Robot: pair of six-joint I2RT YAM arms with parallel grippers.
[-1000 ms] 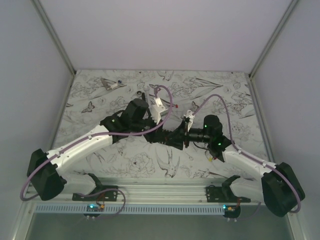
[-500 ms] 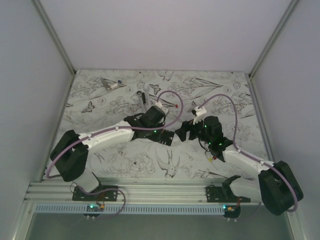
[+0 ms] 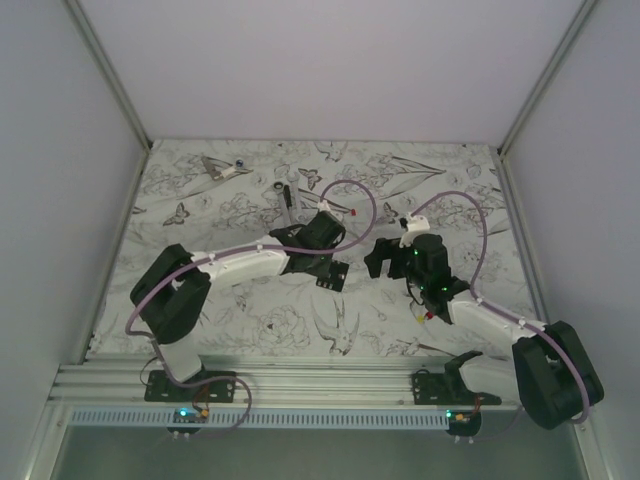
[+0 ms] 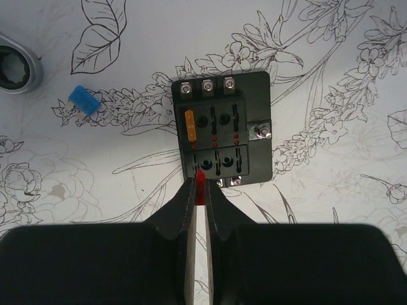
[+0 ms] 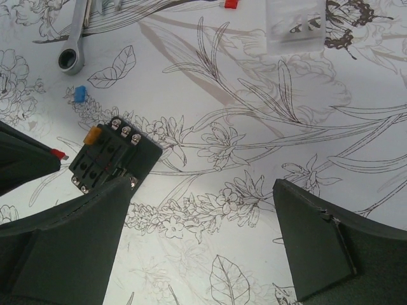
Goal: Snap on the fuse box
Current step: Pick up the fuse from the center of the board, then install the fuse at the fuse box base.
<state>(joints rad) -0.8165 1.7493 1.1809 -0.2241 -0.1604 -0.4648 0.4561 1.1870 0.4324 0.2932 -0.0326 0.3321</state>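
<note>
White walls close in a desk [image 3: 250,330] covered with a cloth printed in black line drawings of flowers, leaves and birds. Both arms reach in from the near edge toward the middle of it.

The fuse box [image 4: 222,127] lies flat on the cloth near the centre of the desk, slotted face up. It is black and squarish, with three screw terminals in a row along one edge and a single stud on one side. An orange fuse [image 4: 189,125] sits in a slot at the corner next to the terminals.

The left end effector [image 4: 198,187] stands at the edge of the box opposite the terminals. Its jaws are pinched narrow on a small red fuse [image 4: 200,189], which is held in the air just short of the box. The fuse is not seated in a slot.

The right end effector [image 5: 202,190] hangs above the cloth just beside the box with its jaws spread wide and nothing between them.

A loose blue fuse [image 4: 84,101] lies on the cloth near the box, between it and the ring head of a metal wrench [image 5: 73,38]. Farther off lie a clear plastic piece [image 5: 294,22] and another red fuse [image 5: 231,4], well apart from the box.
</note>
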